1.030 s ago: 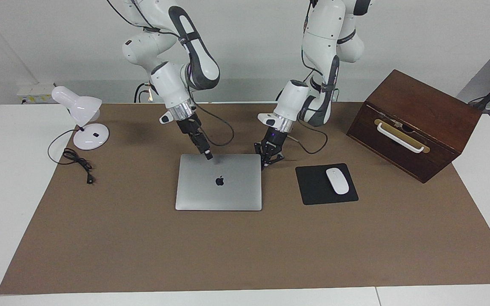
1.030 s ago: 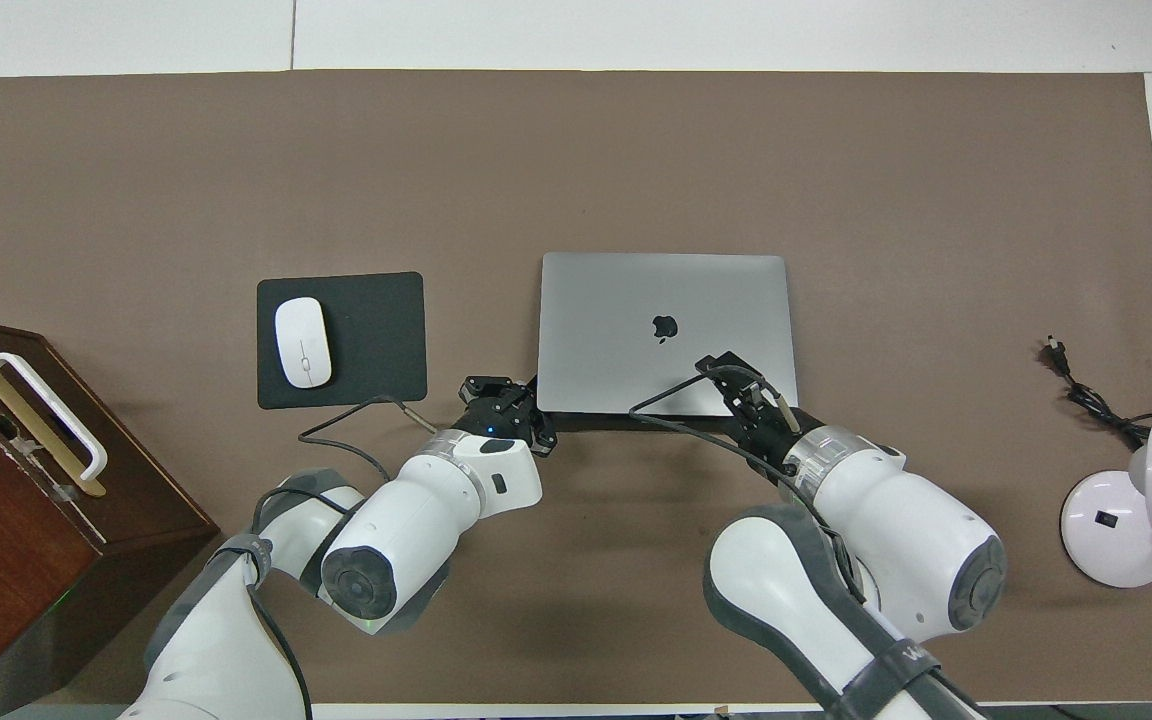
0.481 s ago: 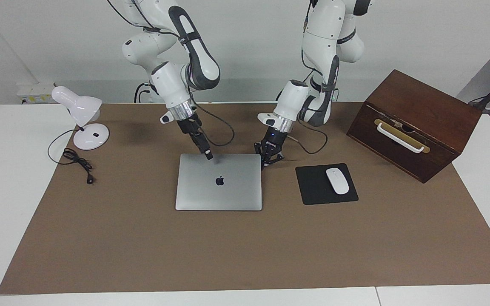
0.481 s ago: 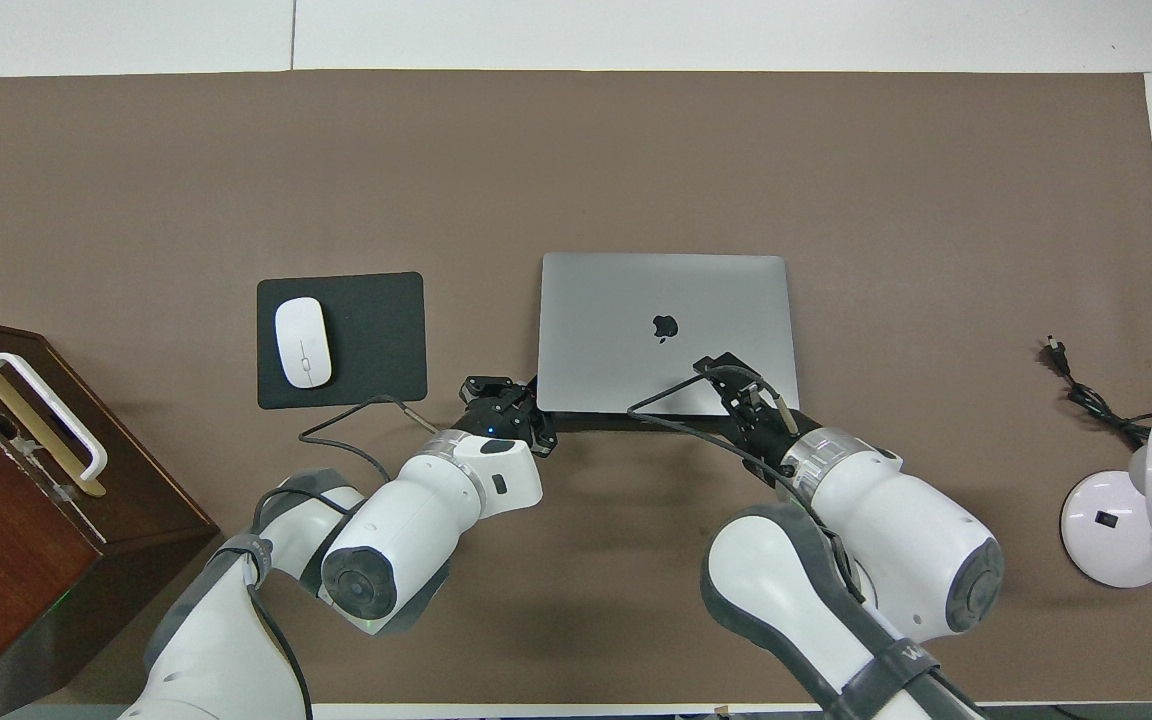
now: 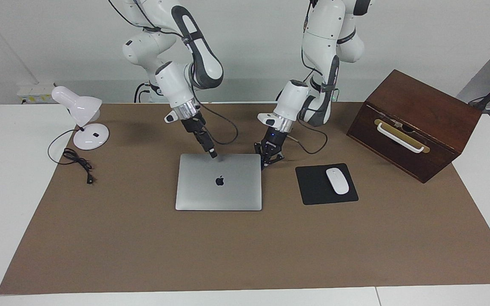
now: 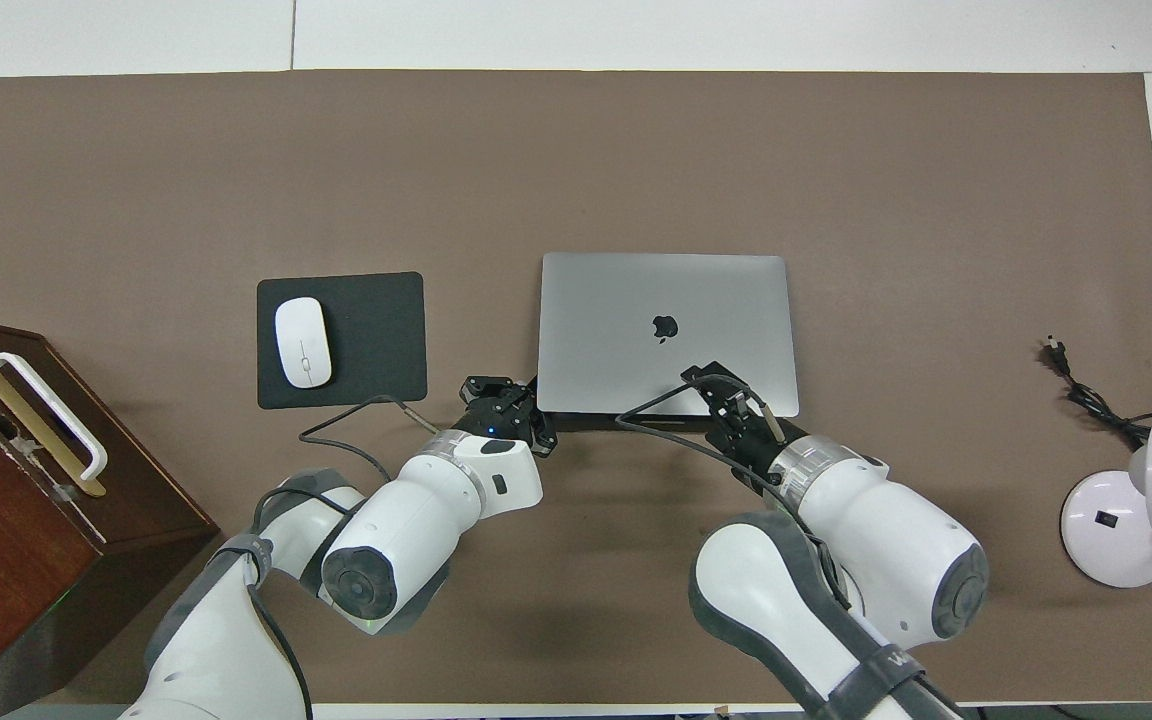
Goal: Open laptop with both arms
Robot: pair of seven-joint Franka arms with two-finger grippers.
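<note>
1. Laptop (image 5: pixel 218 182) lies with its lid partly open, logo up, on the brown mat (image 5: pixel 245 250), about mid-table.
2. Left gripper (image 5: pixel 267 160) sits low at the laptop's corner nearest the robots on the left arm's side, right against the edge. Fingertips are together and nothing is between them; whether they touch the laptop I cannot tell.
3. Right gripper (image 5: pixel 213 154) points steeply down at the laptop's edge nearest the robots, roughly mid-edge. The tip is at the lid surface or just above it; contact not clear. How far its fingers are apart cannot be read.
4. Black mouse pad (image 5: pixel 315 191) with a white mouse (image 5: pixel 337 180) on it lies beside the laptop, toward the left arm's end of the table.
5. Wooden box (image 5: pixel 415 123) with a white handle stands farther along toward that same end.
6. White desk lamp (image 5: pixel 84 121) stands at the right arm's end, its black cord (image 5: pixel 77 163) trailing loose on the mat.
</note>
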